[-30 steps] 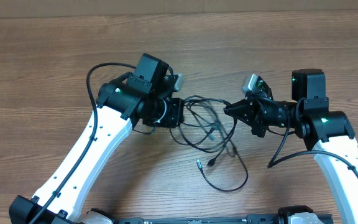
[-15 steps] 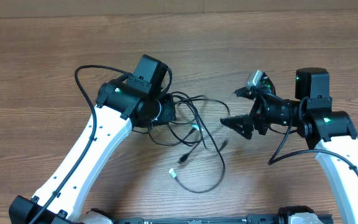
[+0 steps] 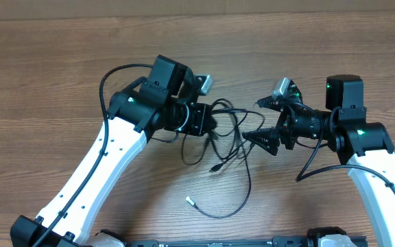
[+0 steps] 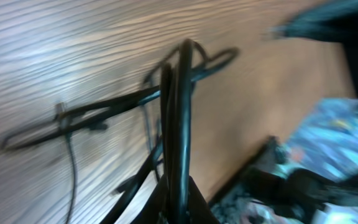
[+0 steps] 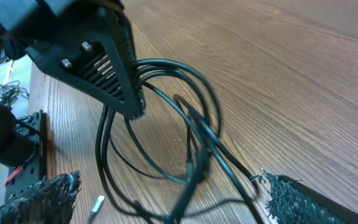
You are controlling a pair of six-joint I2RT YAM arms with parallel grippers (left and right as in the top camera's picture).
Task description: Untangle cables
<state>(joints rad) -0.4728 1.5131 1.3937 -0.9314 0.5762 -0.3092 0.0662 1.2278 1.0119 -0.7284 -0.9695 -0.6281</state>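
Cables (image 3: pixel 226 137) hang over mid-table as one loose snarl of thin black loops between the two arms, held up above the bare wood-grain table (image 3: pixel 60 62). The left gripper (image 3: pixel 208 123) is clamped tight on a bunch of strands at the snarl's left edge. The left wrist view shows cord running straight into the closed jaws, but blur hides how many strands are pinched. The right gripper (image 3: pixel 254 119) gapes wide and holds nothing; it points at the snarl from the right, its fingers (image 5: pixel 294 199) just short of the nearest loops. Several loops fan out from the pinch toward the right gripper and cross one another near the middle. One long strand trails toward the near table edge and ends in a light-tipped plug (image 3: pixel 190 201) hanging free, and a second plug (image 3: pixel 214 167) hangs just below the snarl. The step in hand, as I read it, is left anchoring while right lines up a fresh grasp, with the crossings plainly not yet cleared. The next move calls for the right gripper to take a single outer strand, not the crossing itself, then draw it away from the anchor slowly so the loops slide out rather than cinch.
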